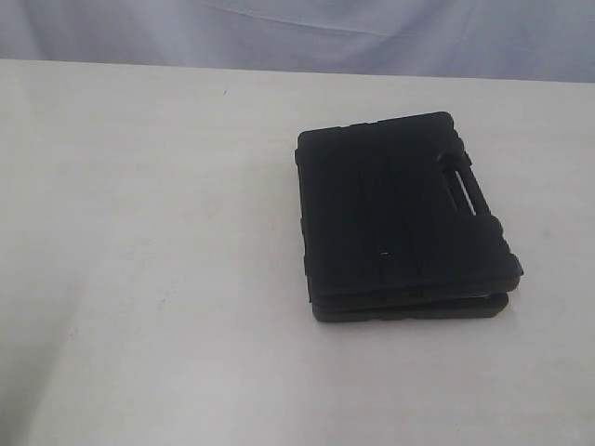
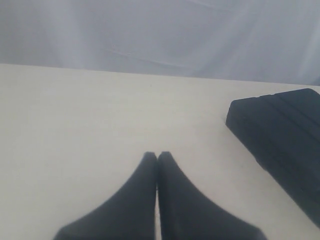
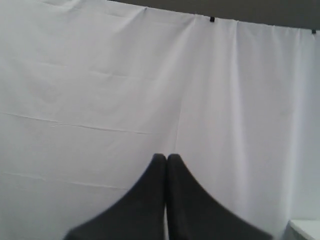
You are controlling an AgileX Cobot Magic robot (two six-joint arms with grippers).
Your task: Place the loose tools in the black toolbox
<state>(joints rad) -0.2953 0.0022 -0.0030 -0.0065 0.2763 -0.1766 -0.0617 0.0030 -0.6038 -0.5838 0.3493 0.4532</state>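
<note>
Toolbox (image 1: 400, 218) black, ribbed, lid slightly ajar, flat on table (image 1: 139, 279).

The black toolbox (image 1: 400, 218) looks like moulded plastic, matt and faintly grainy, with raised ribs running along its lid and blocky moulded edges; it gives back almost no shine, only a dull grey sheen on the rib tops. The desk (image 1: 139, 232) under the toolbox is a pale cream surface, smooth and matt, with a few faint specks and scuffs. Behind the toolbox hangs a white cloth (image 1: 279, 28), thin woven fabric, soft and creased in long folds. The left claw (image 2: 157, 155) and the right claw (image 3: 166, 156) both show dark, smooth, matt fingers that look like plastic.
</note>
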